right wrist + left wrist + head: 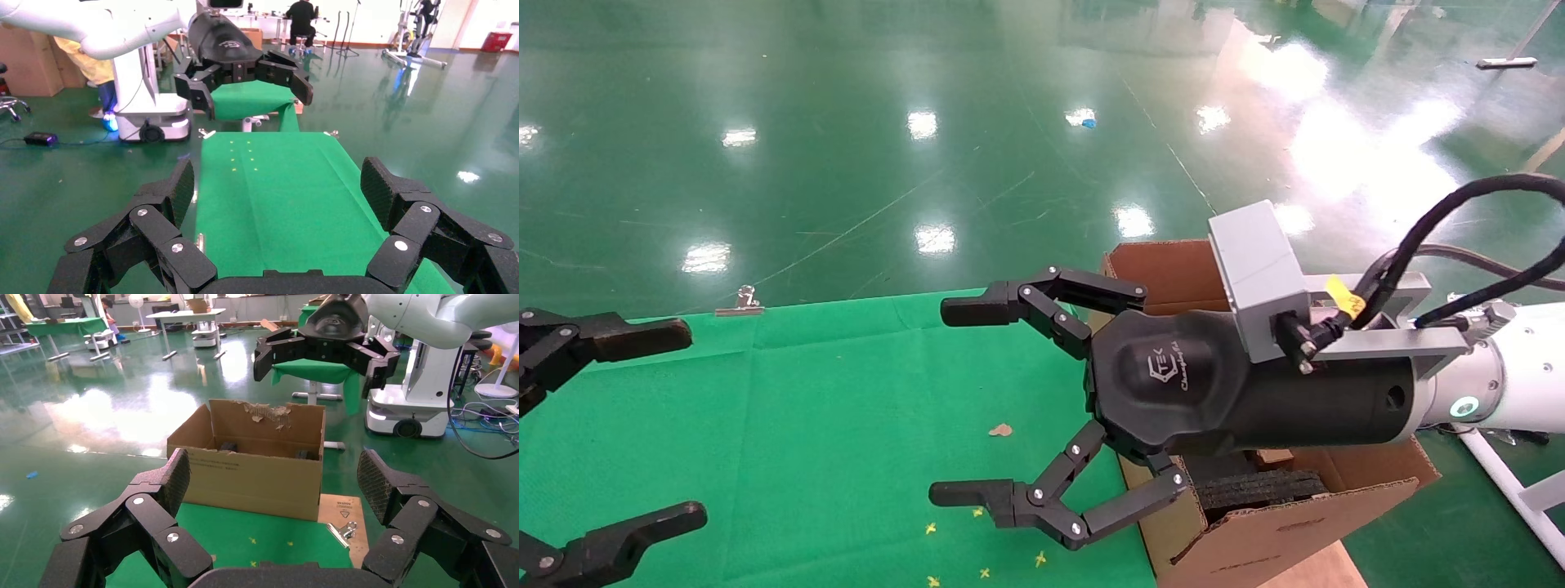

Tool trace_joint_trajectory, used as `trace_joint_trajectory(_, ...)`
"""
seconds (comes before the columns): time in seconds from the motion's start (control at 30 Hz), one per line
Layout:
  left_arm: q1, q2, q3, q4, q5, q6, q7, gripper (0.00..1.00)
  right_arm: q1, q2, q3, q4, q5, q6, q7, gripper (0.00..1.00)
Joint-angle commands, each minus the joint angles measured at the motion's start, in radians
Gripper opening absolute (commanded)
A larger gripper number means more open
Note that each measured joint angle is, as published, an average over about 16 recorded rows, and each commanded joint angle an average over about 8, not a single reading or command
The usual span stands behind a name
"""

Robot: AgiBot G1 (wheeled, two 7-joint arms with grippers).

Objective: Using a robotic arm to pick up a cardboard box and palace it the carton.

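My right gripper (964, 402) on the white robotic arm (1512, 380) is open and empty, held above the right part of the green table, its body over the carton's near side. The carton (1271, 531) stands at the table's right end with black foam blocks (1258, 487) inside; it also shows in the left wrist view (254, 471) with a torn far flap. My left gripper (678, 425) is open and empty at the table's left edge. The small cardboard box is not in view. In the right wrist view the open fingers (379, 190) frame bare green cloth.
The green cloth (846, 425) covers the table, with a small brown scrap (1000, 429) and yellow marks (985, 572) on it. A metal clip (740, 304) holds the far edge; another clip (341, 530) lies near the carton. Glossy green floor lies all around.
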Motion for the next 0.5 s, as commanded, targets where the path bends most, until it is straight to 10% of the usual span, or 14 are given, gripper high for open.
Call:
trace_joint_trajectory(0.03,0.000,0.000,0.000,0.000,0.000,0.000,0.000,1.00,0.000,0.000,0.000,0.000,0.001,0.000,0.000,1.00)
trace_joint_trajectory(0.5,0.000,0.000,0.000,0.000,0.000,0.000,0.000,1.00,0.016,-0.002,-0.020,-0.019,-0.008,0.008,0.005,1.00)
